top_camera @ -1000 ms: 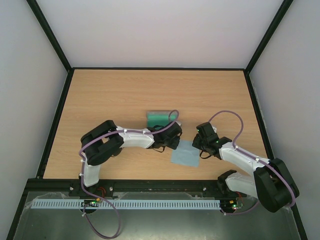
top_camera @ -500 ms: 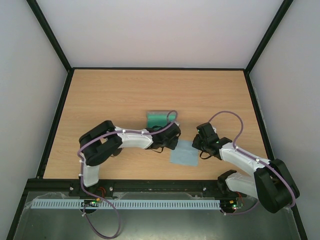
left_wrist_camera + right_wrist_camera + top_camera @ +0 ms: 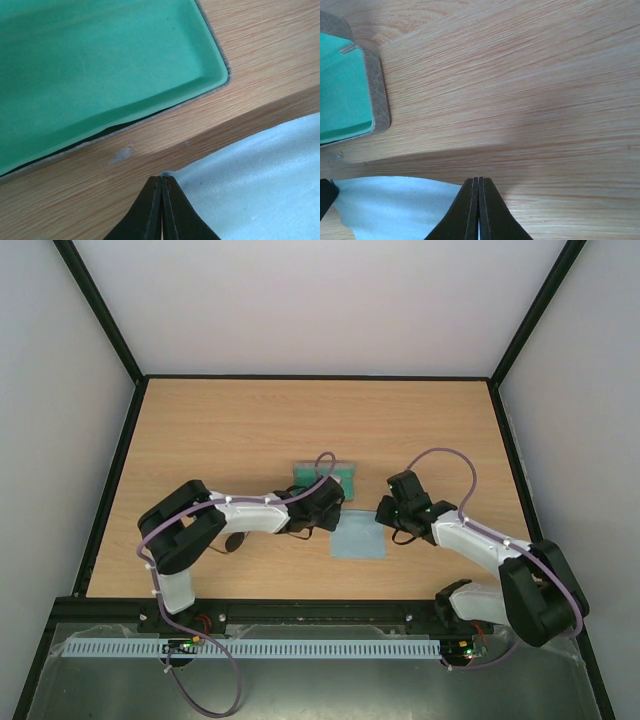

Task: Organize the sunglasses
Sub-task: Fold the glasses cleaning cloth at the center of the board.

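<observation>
A light blue cloth lies on the wooden table just in front of the open grey case with a green lining. My left gripper is shut on the cloth's far left corner. My right gripper is shut on the cloth's far right edge. The case's green inside fills the upper left of the left wrist view and its grey corner shows in the right wrist view. A small dark looped shape lies under the left arm; it may be the sunglasses, but it is too small to tell.
Bare wooden table stretches behind and to both sides of the case. Black frame rails border the table left, right and back. Purple cables loop over both arms.
Both grippers have moved left and a little away from the bases, dragging the cloth with them toward the case. More of the case shows behind the left gripper.
</observation>
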Controlling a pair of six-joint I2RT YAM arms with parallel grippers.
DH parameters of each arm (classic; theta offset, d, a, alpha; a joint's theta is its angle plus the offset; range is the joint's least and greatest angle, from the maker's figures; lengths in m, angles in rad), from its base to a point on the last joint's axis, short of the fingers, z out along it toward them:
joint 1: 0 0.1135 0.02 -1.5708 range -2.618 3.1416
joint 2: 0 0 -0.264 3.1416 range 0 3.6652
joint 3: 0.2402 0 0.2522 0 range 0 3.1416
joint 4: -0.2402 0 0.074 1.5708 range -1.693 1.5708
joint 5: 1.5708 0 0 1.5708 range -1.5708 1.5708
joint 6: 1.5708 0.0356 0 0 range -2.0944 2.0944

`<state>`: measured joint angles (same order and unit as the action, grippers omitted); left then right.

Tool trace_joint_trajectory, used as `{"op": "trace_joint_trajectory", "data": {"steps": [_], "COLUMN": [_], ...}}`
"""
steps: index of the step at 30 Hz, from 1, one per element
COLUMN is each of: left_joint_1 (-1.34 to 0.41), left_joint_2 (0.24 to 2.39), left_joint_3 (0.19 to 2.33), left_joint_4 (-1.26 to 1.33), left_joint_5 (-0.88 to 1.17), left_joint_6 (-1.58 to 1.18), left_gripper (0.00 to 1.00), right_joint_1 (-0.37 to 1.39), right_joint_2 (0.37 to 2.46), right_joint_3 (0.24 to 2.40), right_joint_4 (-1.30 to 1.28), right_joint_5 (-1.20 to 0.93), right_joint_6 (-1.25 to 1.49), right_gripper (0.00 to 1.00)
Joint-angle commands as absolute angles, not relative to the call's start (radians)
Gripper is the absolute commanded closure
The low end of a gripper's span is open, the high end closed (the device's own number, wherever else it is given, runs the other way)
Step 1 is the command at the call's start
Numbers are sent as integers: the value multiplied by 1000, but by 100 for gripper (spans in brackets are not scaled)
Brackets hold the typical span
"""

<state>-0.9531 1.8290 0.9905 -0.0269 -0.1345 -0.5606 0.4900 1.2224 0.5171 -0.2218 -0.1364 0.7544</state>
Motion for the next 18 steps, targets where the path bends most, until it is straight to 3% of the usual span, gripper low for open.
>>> {"op": "trace_joint_trajectory", "data": {"steps": [1,18], "left_joint_1": [-939,-928], "left_joint_2": [1781,1669], "left_joint_3": [965,865], "left_joint_4": [-12,91], "left_joint_5": [-165,-137], "left_joint_6": [-549,-531], "left_gripper": [98,98], "right_joint_1": [485,485], "right_joint_2": [1267,1323], "right_joint_3": [569,640], "right_joint_4": [-209,-205], "right_joint_5": [-136,-181], "right_joint_6": [717,672], "right_gripper": [99,99]}}
